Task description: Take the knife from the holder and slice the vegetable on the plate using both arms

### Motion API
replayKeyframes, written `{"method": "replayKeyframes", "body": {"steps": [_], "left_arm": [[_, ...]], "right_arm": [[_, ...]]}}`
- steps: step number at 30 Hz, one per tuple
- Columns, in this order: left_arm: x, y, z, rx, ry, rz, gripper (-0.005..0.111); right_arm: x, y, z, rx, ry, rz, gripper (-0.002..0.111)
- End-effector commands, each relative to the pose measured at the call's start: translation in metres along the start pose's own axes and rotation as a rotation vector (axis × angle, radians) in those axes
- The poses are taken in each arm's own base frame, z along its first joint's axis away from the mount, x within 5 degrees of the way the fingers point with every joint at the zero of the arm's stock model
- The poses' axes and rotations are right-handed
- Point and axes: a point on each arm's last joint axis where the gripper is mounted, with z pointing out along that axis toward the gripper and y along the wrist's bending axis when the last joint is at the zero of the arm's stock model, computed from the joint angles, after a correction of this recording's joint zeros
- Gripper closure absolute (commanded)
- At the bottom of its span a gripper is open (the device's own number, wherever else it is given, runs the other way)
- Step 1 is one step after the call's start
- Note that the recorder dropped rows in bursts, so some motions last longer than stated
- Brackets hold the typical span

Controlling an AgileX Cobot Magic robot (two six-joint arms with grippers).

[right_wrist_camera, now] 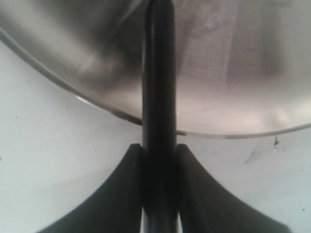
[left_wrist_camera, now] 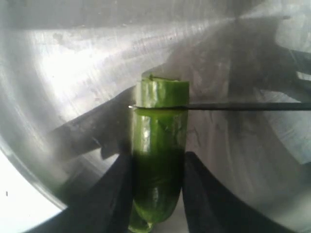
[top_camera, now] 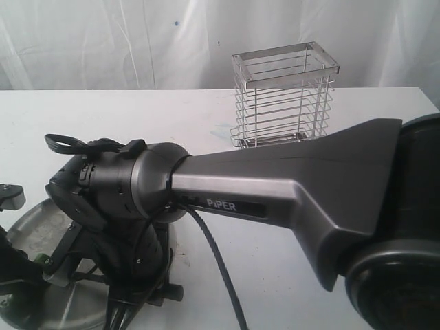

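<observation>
Knife [left_wrist_camera: 243, 105] cuts vegetable [left_wrist_camera: 159, 160] beneath arm [top_camera: 289, 185] marked "PiPER".

The only readable text is "PiPER", printed on the right arm [top_camera: 289, 185] grey link.

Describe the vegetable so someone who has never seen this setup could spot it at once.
Start at the shiny steel plate that fills the left wrist view. On it lies the vegetable, a stubby dark green piece with paler flesh at its cut end, clamped by the left gripper. It is the only green thing there, and the knife blade crosses it near the far end.
</observation>
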Motion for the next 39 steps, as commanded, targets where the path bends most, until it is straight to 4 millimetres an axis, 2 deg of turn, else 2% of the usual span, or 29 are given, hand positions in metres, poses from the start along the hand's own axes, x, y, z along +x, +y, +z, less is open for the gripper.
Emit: {"method": "replayKeyframes", "body": {"steps": [1, 7, 10, 14, 17, 25, 29, 39], "left_arm": [[-0.002, -0.002, 0.0, 0.009, -0.011, -0.024, 0.082], [-0.002, -0.002, 0.0, 0.01, -0.011, -0.026, 0.082], [-0.002, -0.002, 0.0, 0.012, -0.013, -0.028, 0.082], [-0.002, -0.002, 0.0, 0.014, -0.01, -0.028, 0.082], [-0.002, -0.002, 0.0, 0.014, -0.01, -0.028, 0.082], [-0.004, -0.003, -0.001, 0.022, -0.025, -0.045, 0.082], [-0.012, -0.006, -0.018, 0.015, -0.1, -0.024, 0.082], [-0.01, -0.007, -0.021, 0.013, -0.093, -0.002, 0.082]], "right_arm": [[-0.003, -0.002, -0.005, 0.018, -0.034, -0.016, 0.108], [-0.015, -0.005, -0.016, 0.03, -0.139, -0.005, 0.108], [-0.02, -0.004, -0.013, 0.01, -0.161, -0.007, 0.108], [-0.015, -0.002, 0.0, -0.013, -0.068, -0.007, 0.108], [-0.009, -0.002, 0.0, -0.011, -0.002, -0.015, 0.108], [-0.002, -0.011, -0.013, 0.093, 0.003, -0.042, 0.108], [-0.004, -0.009, -0.01, 0.078, -0.01, -0.039, 0.108], [-0.005, -0.006, 0.001, 0.046, 0.023, -0.034, 0.108]]}}
